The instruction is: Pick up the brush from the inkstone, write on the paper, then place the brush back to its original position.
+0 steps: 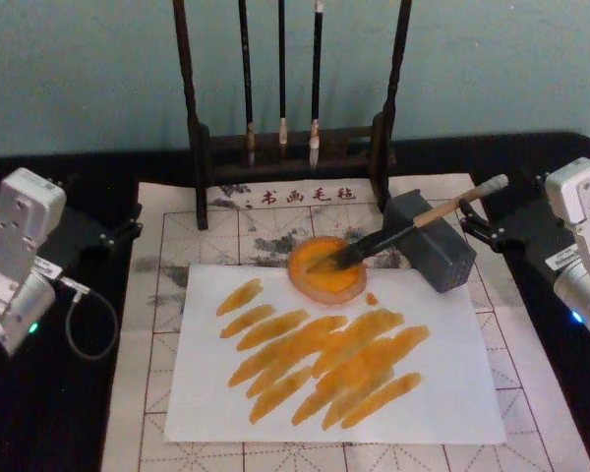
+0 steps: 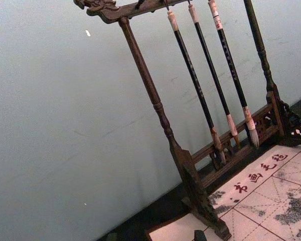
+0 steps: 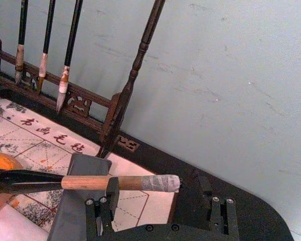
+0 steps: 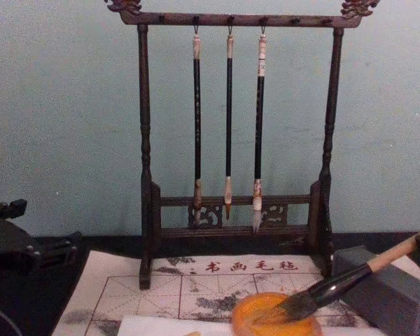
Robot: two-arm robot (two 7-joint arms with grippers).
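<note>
Nearest, plain white paper (image 1: 462,393) flat on beige gridded mat (image 1: 138,393), streaked with orange strokes. Just beyond, round orange dish (image 1: 326,280) with dark tuft of brush (image 1: 393,236) resting in it. Glossy black section and tan wooden handle sloping up across grey rectangular block (image 1: 442,261). Pale capped end just beside right tool (image 3: 159,198), fingers spread, nothing pinched. Left tool (image 1: 126,230) parked at left of black table (image 1: 39,423), fingers open. Farthest, dark wooden rack (image 1: 197,147) hung with three thin brushes (image 1: 282,79).
</note>
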